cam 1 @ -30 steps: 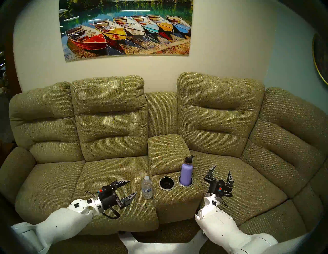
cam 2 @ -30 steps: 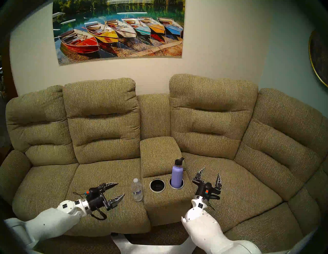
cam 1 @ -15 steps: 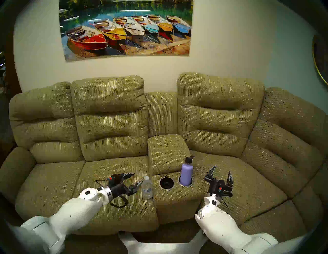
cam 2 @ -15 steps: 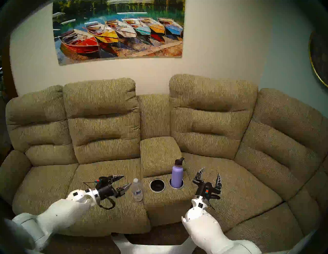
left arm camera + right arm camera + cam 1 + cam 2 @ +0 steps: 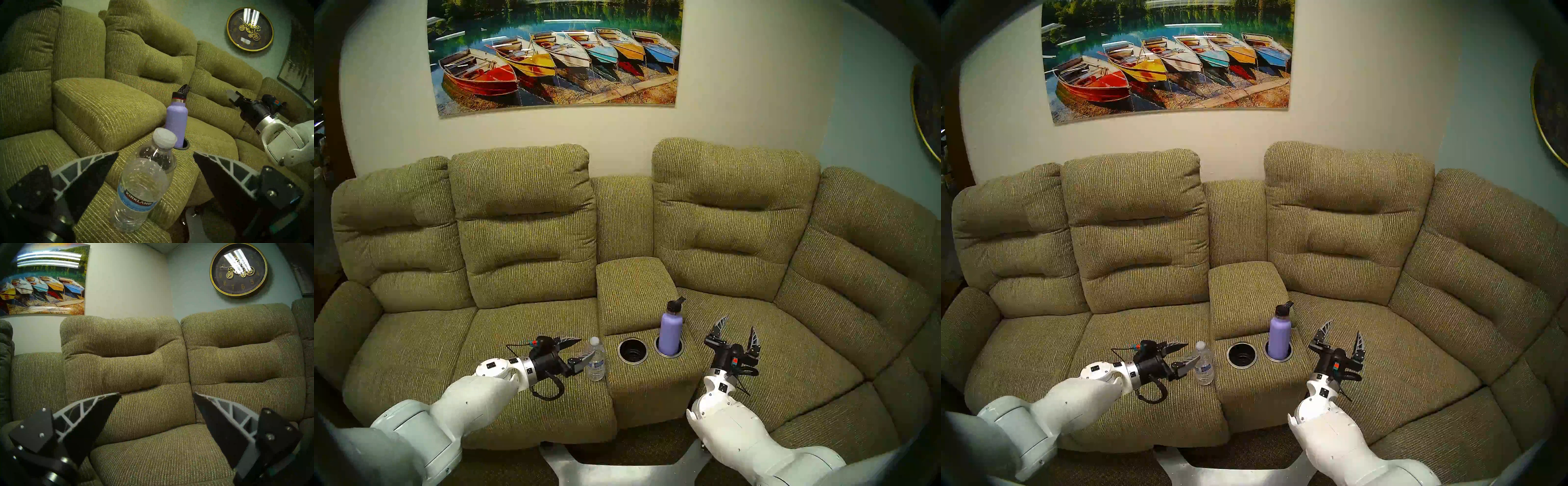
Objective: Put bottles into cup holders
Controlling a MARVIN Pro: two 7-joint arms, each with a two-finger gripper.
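The clear plastic water bottle (image 5: 595, 359) has a white cap and a blue-and-white Kirkland label (the lettering reads plainly in the left wrist view) (image 5: 141, 185). It stands upright on the olive sofa seat cushion (image 5: 531, 325), long axis vertical, cap up, just beside the console (image 5: 650, 373). The left gripper (image 5: 582, 349) lies nearly level, its two fingers spread wide on either side of the bottle, holding nothing. The lavender metal flask (image 5: 671, 331), black-capped, stands upright in the right cup holder (image 5: 677, 353); the left cup holder (image 5: 633, 351), silver-rimmed and black inside, is empty. The right gripper (image 5: 738, 327) hovers over the seat, fingers wide apart and pointing nearly level toward the backrest, empty.
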